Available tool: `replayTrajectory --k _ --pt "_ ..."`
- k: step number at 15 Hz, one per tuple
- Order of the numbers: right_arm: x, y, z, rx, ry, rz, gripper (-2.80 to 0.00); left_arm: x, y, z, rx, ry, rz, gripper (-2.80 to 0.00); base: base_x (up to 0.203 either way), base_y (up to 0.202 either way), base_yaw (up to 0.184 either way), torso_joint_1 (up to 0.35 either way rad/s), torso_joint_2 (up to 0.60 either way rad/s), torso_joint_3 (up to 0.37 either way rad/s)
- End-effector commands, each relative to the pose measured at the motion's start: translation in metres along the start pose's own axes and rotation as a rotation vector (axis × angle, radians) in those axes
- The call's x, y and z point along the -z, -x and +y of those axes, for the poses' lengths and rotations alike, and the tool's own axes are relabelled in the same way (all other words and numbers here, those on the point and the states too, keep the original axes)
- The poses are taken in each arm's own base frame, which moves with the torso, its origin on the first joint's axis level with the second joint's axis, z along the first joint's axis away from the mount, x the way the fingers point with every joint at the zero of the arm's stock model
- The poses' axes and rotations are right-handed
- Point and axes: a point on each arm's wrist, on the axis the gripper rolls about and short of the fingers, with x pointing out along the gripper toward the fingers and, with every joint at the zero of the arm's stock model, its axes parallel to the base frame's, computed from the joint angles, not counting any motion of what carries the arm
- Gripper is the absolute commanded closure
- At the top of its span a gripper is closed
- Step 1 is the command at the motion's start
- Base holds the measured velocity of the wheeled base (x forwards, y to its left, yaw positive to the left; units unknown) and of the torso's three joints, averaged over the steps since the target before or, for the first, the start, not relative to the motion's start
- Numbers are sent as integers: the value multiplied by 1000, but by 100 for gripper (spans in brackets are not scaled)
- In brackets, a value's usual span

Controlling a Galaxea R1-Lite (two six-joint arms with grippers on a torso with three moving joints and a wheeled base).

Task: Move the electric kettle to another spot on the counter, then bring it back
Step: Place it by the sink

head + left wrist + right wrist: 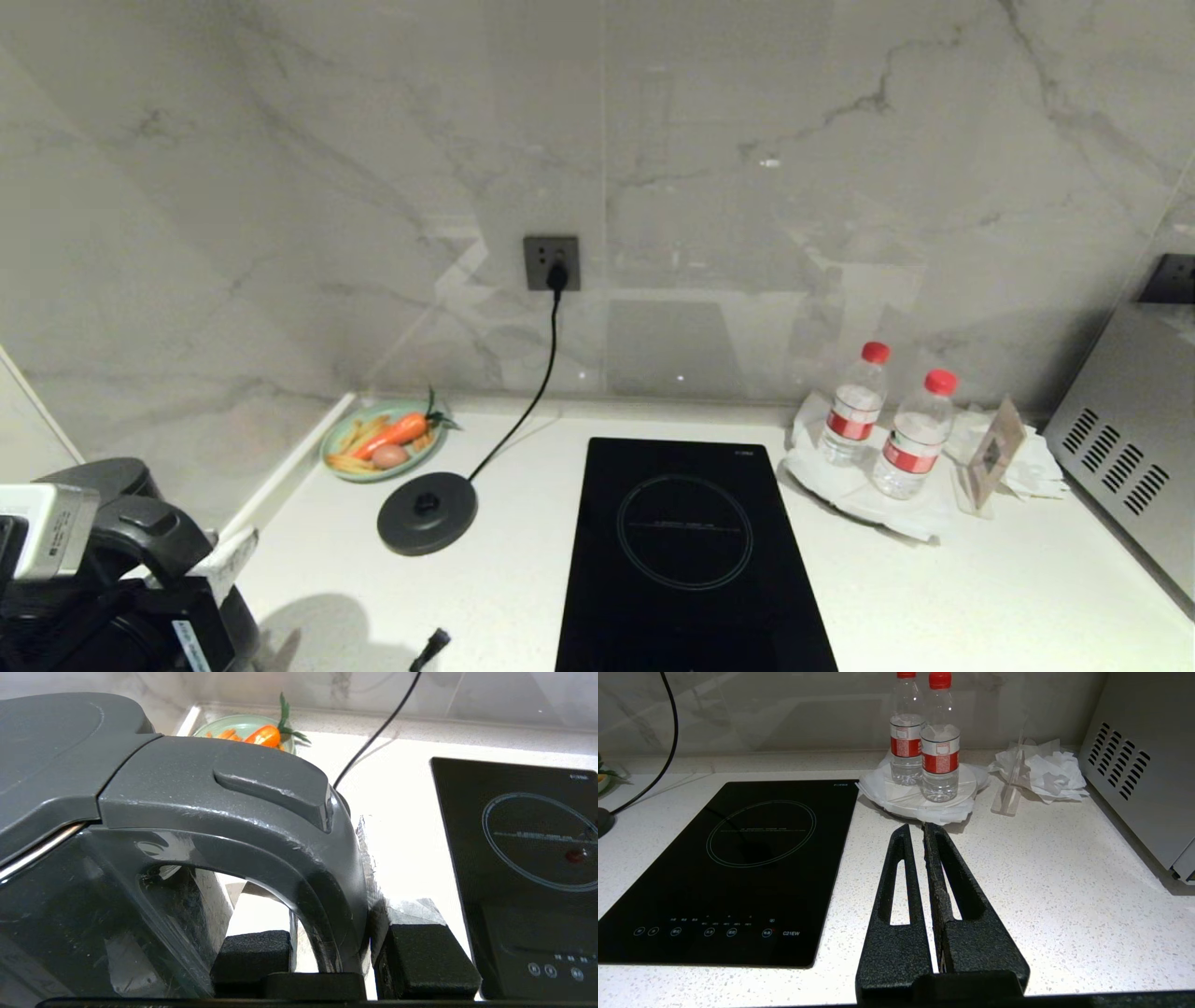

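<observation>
Far left, near the front edge of the counter (934,597): left gripper (334,952) clamped on the loop handle of the electric kettle (210,812), prob. lifted, can't confirm. Kettle is well apart from its base disc (427,512). Then induction hob (691,551). Right gripper (920,833) w/ fingers together, over counter right of hob.

Induction hob (738,868): the marking "C21EW" is legible at the near edge of the glass, beside a row of touch-control symbols; small captions above those symbols are too fine to read; a short brand mark at the far corner of the hob is illegible. Water bottles (940,760): red-and-white labels carry print that cannot be made out; nothing else readable.
</observation>
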Motion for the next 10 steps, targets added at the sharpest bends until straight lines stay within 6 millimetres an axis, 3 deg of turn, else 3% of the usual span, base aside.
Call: replayTrajectory --k 1,7,10 --pt "0 0 0 0 -1 -1 0 5 4 3 -2 2 4 0 0 0 0 0 0 0" --pt "0 0 0 0 0 0 0 9 5 3 -4 20 14 0 0 0 0 0 0 0" --pt "0 0 0 0 0 0 0 9 5 4 -4 23 15 0 -6 -7 129 1 1 4"
